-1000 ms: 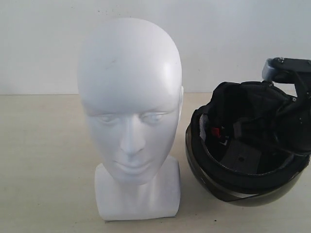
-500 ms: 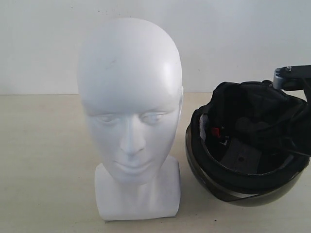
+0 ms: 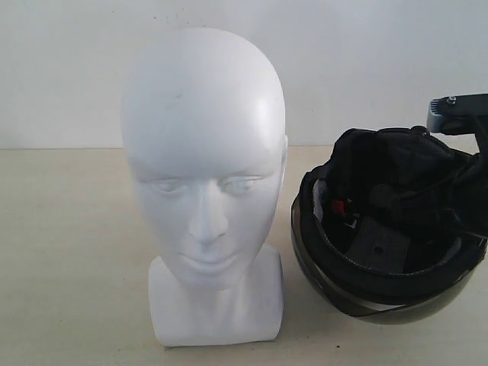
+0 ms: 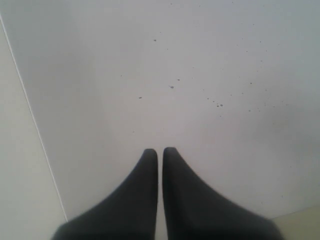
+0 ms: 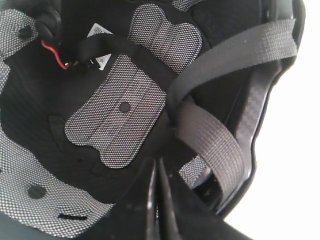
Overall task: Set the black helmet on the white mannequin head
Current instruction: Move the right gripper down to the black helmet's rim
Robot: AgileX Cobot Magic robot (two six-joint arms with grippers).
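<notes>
Resting upside down on the pale table [image 3: 69, 252], the black helmet [image 3: 396, 286] is seen at the right of the exterior view, with its opening turned upward. A matte black shell is shown, with a smoky tinted visor [image 3: 335, 293] curving along its lower front edge. Black padded lining [image 5: 30, 125] is laid around the inside and broken by grey mesh panels [image 5: 120, 115]. A small red piece [image 3: 339, 206] is visible among the fittings. Woven grey chin straps [image 5: 210, 140] are crossed over the inner rim.

The white mannequin head [image 3: 204, 152] is stood upright just beside the helmet, at the left centre of the frame. It is bare and glossy, with open eyes, a moulded nose and lips, and a blocky neck base [image 3: 217, 305]. Whether the two are touching cannot be told.

The right jaws are shut inside the helmet, their tips pressed together over the lining, and nothing is seen between them. Part of the right arm [image 3: 457, 114] is seen above the helmet's rear rim, at the right edge. The left jaws are closed on nothing, set against a plain white surface [image 4: 200, 75].
</notes>
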